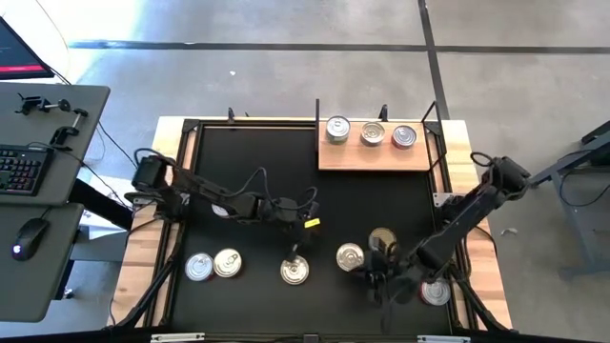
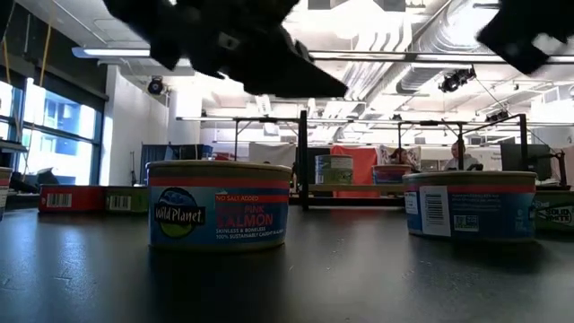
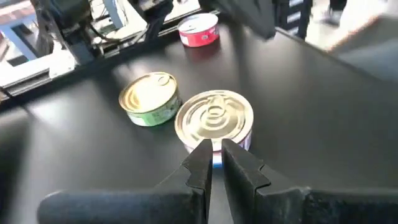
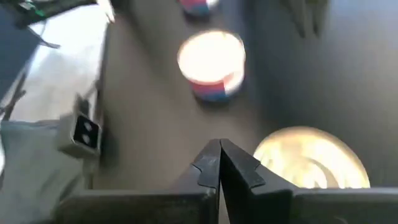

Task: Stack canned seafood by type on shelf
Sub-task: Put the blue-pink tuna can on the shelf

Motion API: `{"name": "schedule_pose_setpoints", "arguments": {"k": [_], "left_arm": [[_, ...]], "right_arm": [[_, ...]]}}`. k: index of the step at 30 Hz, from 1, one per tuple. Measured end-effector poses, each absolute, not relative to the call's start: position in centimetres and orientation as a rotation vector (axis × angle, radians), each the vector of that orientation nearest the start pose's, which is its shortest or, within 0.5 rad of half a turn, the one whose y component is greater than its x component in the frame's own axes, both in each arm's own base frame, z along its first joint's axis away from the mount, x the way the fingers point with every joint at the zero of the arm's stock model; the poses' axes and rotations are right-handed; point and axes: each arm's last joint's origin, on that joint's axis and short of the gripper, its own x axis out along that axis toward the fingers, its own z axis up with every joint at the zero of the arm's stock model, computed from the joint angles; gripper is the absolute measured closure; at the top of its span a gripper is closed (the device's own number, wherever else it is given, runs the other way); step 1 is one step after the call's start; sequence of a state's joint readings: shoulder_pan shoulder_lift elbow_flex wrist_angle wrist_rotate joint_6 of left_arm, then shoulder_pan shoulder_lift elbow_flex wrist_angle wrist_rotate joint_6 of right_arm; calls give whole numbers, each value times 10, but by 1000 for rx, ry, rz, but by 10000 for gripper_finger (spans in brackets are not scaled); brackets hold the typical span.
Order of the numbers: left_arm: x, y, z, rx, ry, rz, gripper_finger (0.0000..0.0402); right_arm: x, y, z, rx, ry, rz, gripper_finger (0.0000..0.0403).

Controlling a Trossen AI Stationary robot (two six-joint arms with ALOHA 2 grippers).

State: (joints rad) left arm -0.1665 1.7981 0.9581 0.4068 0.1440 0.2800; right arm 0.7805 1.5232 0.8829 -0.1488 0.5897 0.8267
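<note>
The shelf [image 1: 374, 154], a light wooden board at the mat's far right, carries three tins [image 1: 372, 133] in a row. More canned seafood stands on the black mat near its front edge: two silver-lidded tins at the left [image 1: 212, 265], one in the middle [image 1: 294, 272], a silver one [image 1: 350, 256], a gold one [image 1: 381, 237] and a red-sided one [image 1: 436, 292]. My left gripper [image 3: 216, 163] hovers shut above the mat, just short of the silver tin [image 3: 214, 118]. My right gripper [image 4: 219, 155] hangs shut over the mat beside a gold-looking lid [image 4: 311, 163].
A black frame borders the mat, with wooden table strips outside it [image 1: 481, 248]. Two upright black posts stand at the shelf's ends [image 1: 317, 119]. A desk with keyboard and mouse [image 1: 29, 171] stands to the left. In the low view a blue salmon tin [image 2: 220, 206] stands close.
</note>
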Motion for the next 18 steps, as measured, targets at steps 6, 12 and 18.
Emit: {"name": "schedule_pose_setpoints", "arguments": {"k": [6,12,18], "left_arm": [[392,-74,167,121,406,-344,374],[410,-90,158,103,424,-333,374],[407,-86,169,262,594,35,374]], "right_arm": [[223,211,177,267,750,-105,366],[235,210,160,89,843,25,292],[251,193,139,-45,818,-143,275]]}}
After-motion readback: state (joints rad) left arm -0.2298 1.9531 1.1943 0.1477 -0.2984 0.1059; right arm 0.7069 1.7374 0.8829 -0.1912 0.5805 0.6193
